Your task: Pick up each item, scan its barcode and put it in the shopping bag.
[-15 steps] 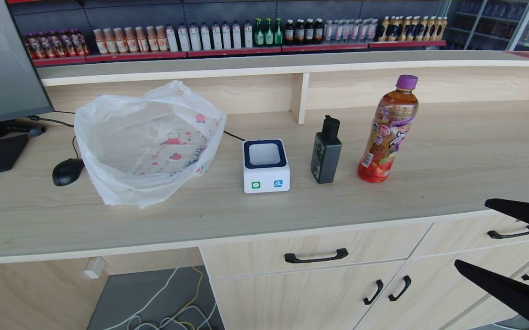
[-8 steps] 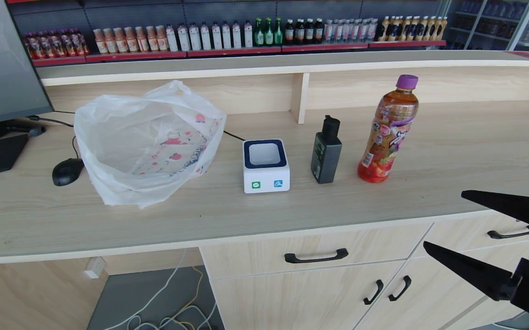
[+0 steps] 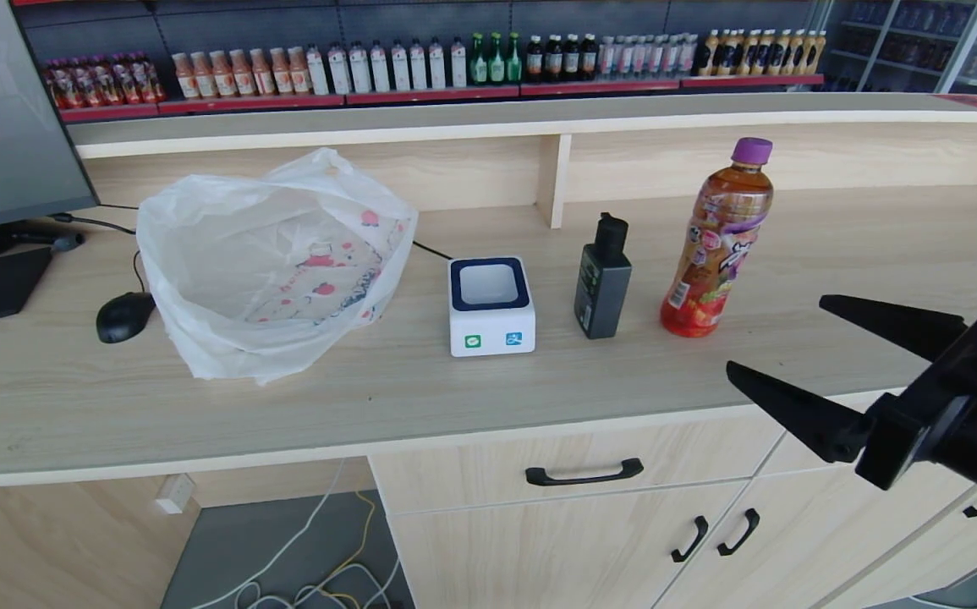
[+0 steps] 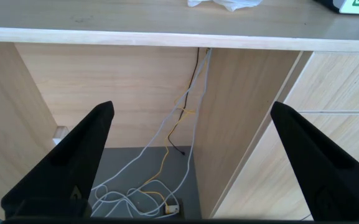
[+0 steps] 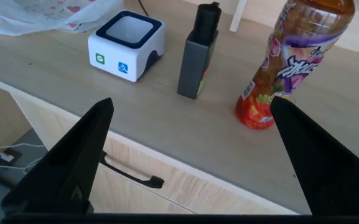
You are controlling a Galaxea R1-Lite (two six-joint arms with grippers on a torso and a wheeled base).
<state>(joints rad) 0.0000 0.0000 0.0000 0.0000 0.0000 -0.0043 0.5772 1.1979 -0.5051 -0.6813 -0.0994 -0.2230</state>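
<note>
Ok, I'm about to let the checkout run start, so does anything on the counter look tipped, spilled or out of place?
Nothing stands out. The juice bottle and the dark bottle stand upright, apart, with no spill around them; the scanner sits flat beside them, and the shopping bag lies open on the counter.

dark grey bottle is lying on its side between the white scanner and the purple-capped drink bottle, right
Not quite. The dark grey bottle stands upright, not on its side. The head view shows it between the white scanner and the purple-capped drink bottle, as you say.
</note>
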